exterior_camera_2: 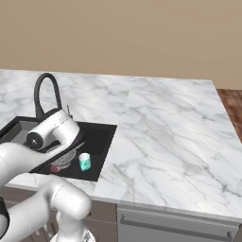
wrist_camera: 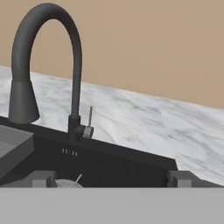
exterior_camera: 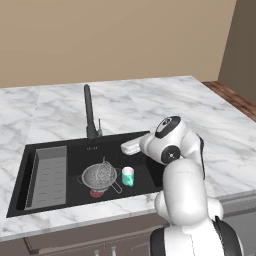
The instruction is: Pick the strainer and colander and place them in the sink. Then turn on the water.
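Claw, fingers spread apart and empty, faces the black faucet. Inside the sink: colander, a red item beneath, and a teal cup beside it.

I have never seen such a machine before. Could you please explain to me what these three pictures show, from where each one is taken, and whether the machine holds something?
This is a white robot arm in a computer-drawn kitchen. Two pictures come from cameras behind the arm, one to its left and one to its right. The third comes from a camera on its hand, looking along the claw, whose jaws stand open and hold nothing.

A marble counter holds a black sink with a tall arched faucet and a small lever beside it. In the sink lie a metal colander, with a strainer seemingly resting in it, a small teal cup and a grey ribbed rack. No water runs from the faucet.
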